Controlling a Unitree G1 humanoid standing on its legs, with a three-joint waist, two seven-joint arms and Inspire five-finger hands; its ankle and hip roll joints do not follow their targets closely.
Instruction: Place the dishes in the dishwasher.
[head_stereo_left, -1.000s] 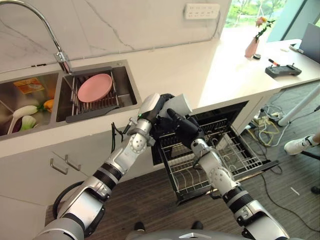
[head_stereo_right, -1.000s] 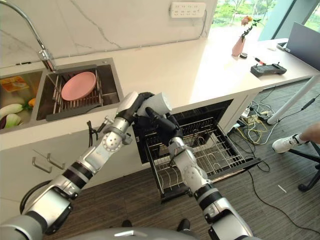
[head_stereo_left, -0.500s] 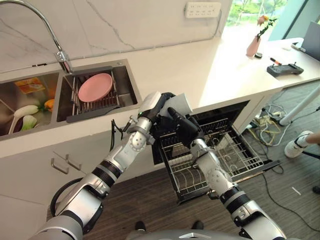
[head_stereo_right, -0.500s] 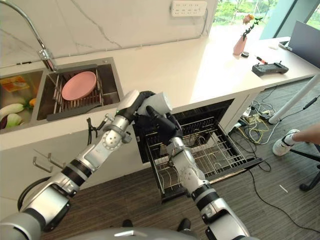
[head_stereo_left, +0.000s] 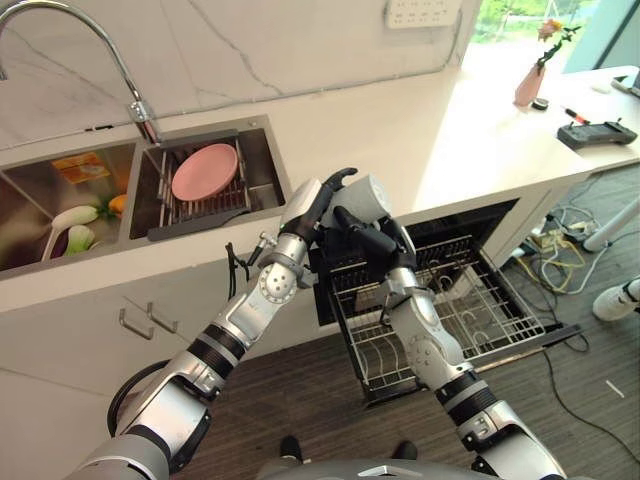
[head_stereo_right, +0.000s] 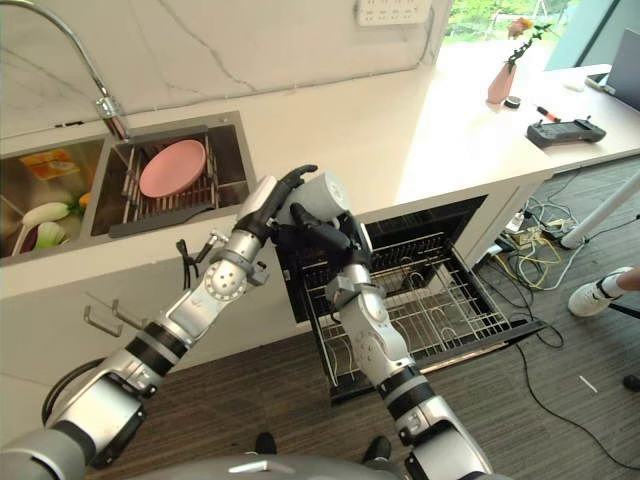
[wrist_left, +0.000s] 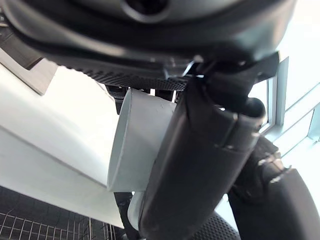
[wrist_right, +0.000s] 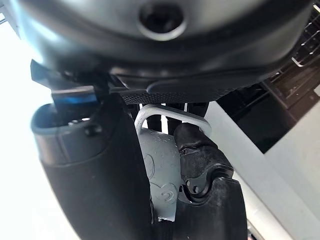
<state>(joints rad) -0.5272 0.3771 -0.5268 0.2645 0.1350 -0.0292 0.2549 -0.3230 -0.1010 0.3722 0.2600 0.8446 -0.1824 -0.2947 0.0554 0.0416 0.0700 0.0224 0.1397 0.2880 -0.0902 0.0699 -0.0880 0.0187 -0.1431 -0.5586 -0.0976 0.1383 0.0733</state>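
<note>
A pale grey mug (head_stereo_left: 366, 197) hangs above the open dishwasher's pulled-out lower rack (head_stereo_left: 480, 312), passing between my two hands. My right hand (head_stereo_left: 368, 235) is shut on it from below, with fingers curled by the white handle (wrist_right: 172, 118) and against the mug's body (wrist_right: 161, 175). Beside the mug, my left hand (head_stereo_left: 318, 199) has its fingers straightened and arched over the top, lying along the mug's wall (wrist_left: 136, 145). A pink plate (head_stereo_left: 204, 171) leans in the drying rack (head_stereo_left: 196, 203) inside the right sink basin.
The dishwasher drawer is pulled straight out on the right. Vegetables (head_stereo_left: 72, 226) lie in the left basin under the tap (head_stereo_left: 138, 108). A vase (head_stereo_left: 531, 84) and a black controller (head_stereo_left: 597, 133) stand on the counter's far right. A person's shoe (head_stereo_left: 617, 300) is at the right edge.
The camera has shifted. My left hand's fingers have uncurled from the mug while my right hand has closed on it; the mug sits slightly higher.
</note>
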